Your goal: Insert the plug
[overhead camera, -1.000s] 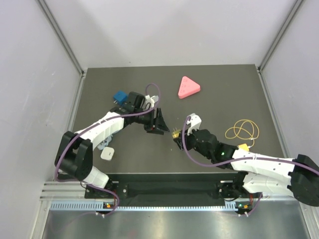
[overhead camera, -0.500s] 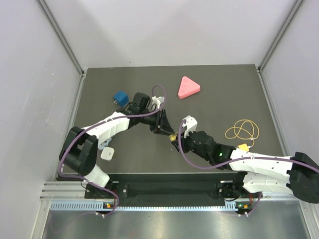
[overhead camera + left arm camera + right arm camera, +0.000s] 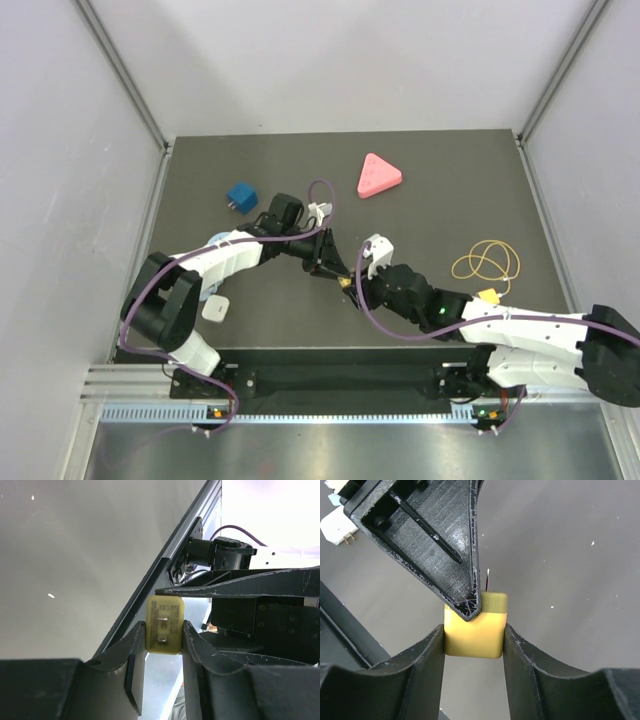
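A small yellow plug [image 3: 345, 282] hangs above the dark table between both arms. In the right wrist view the plug [image 3: 475, 632] sits squeezed between my right gripper's [image 3: 474, 629] two fingers, a thin metal prong sticking out of its far end. One finger [image 3: 445, 555] of the left gripper presses on its upper left corner. In the left wrist view the plug's pronged face [image 3: 164, 630] shows between the left gripper's [image 3: 163, 626] fingertips, which touch both its sides. So both grippers [image 3: 337, 270] [image 3: 352, 288] are shut on the same plug.
A pink triangular block [image 3: 378, 176] lies at the back centre and a blue cube plug [image 3: 241, 194] at the back left. A white plug [image 3: 215, 309] lies near the left arm's base. A loop of yellow cord [image 3: 486, 262] lies on the right.
The left gripper has swung right and toward the near edge to meet the right gripper, and its fingers have closed onto the yellow plug. The right gripper has kept its hold.
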